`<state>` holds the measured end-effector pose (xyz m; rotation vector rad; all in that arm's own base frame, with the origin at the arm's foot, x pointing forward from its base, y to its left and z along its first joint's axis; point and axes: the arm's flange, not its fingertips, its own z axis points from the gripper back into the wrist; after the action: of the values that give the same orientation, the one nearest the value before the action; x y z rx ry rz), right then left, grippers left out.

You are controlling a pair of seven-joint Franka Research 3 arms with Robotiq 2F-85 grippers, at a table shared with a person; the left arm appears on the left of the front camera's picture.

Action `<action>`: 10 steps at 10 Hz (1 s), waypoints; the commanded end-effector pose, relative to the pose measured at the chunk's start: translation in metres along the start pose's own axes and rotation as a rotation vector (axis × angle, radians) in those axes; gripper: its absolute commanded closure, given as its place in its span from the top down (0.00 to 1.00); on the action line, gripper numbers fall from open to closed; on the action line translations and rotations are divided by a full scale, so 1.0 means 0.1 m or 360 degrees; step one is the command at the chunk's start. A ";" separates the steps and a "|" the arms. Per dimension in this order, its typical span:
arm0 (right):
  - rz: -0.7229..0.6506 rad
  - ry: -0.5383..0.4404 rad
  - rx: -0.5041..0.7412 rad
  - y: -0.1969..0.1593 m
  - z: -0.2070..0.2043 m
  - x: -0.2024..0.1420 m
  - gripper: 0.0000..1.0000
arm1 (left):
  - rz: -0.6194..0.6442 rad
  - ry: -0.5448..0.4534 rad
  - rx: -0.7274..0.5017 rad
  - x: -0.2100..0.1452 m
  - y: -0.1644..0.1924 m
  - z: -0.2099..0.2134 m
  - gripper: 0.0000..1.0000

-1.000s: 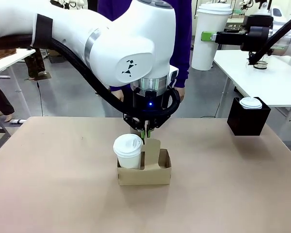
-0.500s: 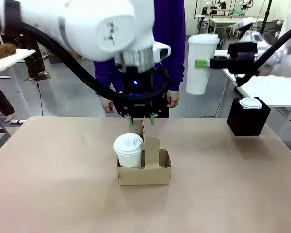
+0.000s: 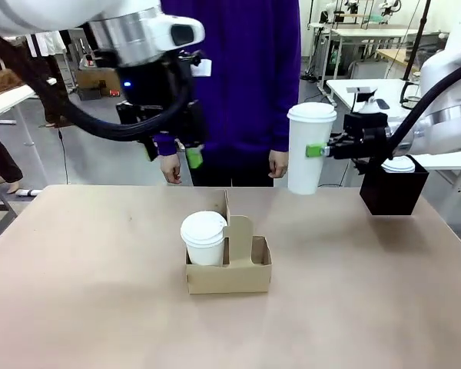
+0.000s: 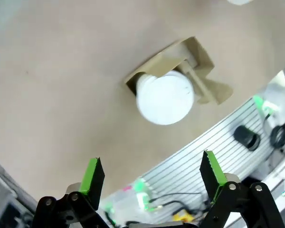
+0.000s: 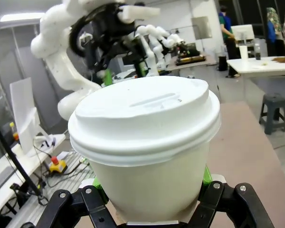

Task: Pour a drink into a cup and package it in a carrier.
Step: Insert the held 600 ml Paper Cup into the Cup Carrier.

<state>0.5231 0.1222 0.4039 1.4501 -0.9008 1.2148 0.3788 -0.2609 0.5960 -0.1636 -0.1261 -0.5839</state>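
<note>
While my left gripper (image 3: 171, 153) hangs wide open and empty above the table, my right gripper (image 3: 316, 149) clamps one lidded cup (image 3: 307, 147); another cup (image 3: 203, 238) sits in the carrier (image 3: 238, 270).

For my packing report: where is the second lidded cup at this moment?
In the front view, the right gripper holds the lidded cup in the air, right of the carrier, near the black box.

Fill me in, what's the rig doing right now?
Packing drinks. One lidded cup sits in the left slot of the carrier on the table. The left end effector is open and empty, raised above and behind it. The right end effector holds a second lidded cup in the air, right of the carrier. A person stands at the far side.
</note>
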 end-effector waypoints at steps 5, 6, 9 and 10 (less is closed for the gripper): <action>0.0000 0.0000 0.0000 0.00 0.00 0.00 0.80 | -0.0124 -0.0017 0.0013 -0.05 0.17 -0.06 1.00; 0.0027 0.0005 -0.0011 -0.02 -0.03 -0.11 0.80 | -0.0132 -0.0014 0.0039 -0.09 0.23 -0.17 1.00; 0.0148 -0.0072 0.0085 0.06 -0.55 -0.19 0.80 | -0.0234 -0.0142 -0.0237 -0.40 0.64 -0.27 1.00; 0.0144 -0.0099 0.0145 0.07 -0.71 -0.28 0.80 | -0.0294 -0.0151 -0.0343 -0.52 0.76 -0.30 1.00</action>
<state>0.5016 0.1757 0.3825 1.5102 -0.9266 1.2865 0.3907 -0.1971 0.5571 -0.2972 -0.1689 -0.7182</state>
